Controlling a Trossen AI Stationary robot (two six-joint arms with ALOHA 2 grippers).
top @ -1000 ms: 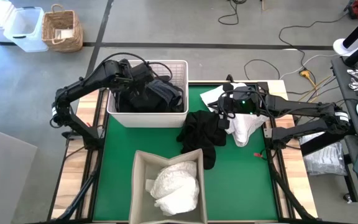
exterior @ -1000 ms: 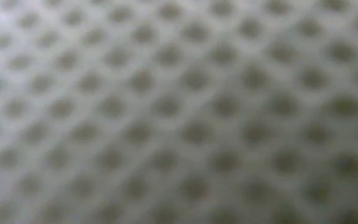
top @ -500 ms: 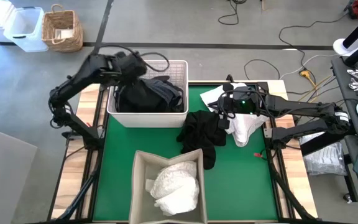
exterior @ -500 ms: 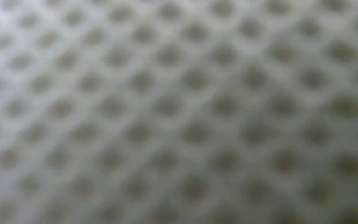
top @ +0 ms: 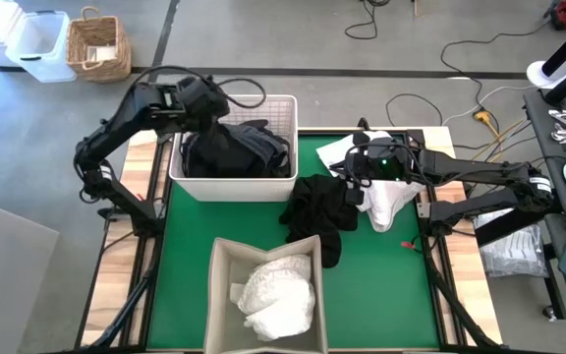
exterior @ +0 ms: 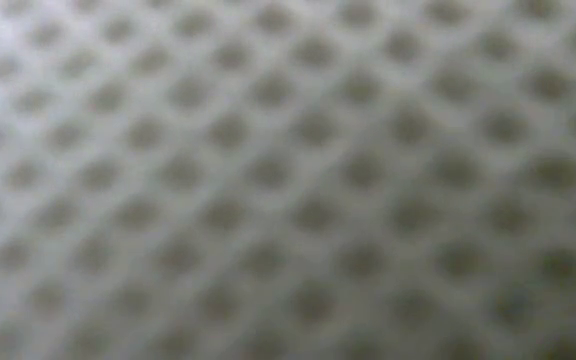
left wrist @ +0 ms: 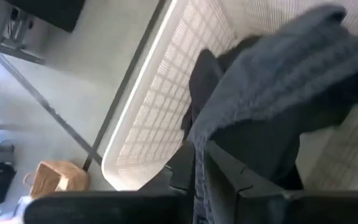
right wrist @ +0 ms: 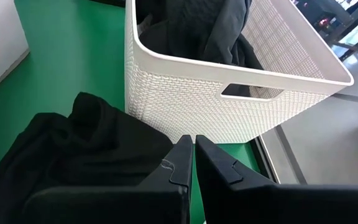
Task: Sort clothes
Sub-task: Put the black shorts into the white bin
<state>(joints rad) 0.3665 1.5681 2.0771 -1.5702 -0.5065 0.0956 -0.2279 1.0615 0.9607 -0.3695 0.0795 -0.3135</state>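
Since a second ago, our left tool [top: 207,101] has lifted off the dark pile in the white woven plastic basket [top: 285,182] and drawn back over the basket's far-left corner, and its fingers [left wrist: 185,171], spread wide then, have come together. In our left wrist view a fold of dark grey knitted garment [left wrist: 278,74] runs down between the closed fingers, so we read the tool as clamped on it, with the cloth draped from the tool into the basket. The rest of the black and dark grey clothes [top: 239,152] lie heaped inside that basket.

Our right tool [top: 354,187] has not moved; it sits low over the green desk mat [top: 381,285], its fingers [right wrist: 182,165] pressed together with nothing between them that we can see, just above a loose black garment [top: 317,211] spread on the mat beside the basket. A white garment [top: 386,202] lies under and beside that arm, with another white piece [top: 337,149] further back. At the near edge stands a grey fabric bin [top: 219,295] holding crumpled white clothes [top: 281,295]. Our low view shows only a blurred mesh pattern.
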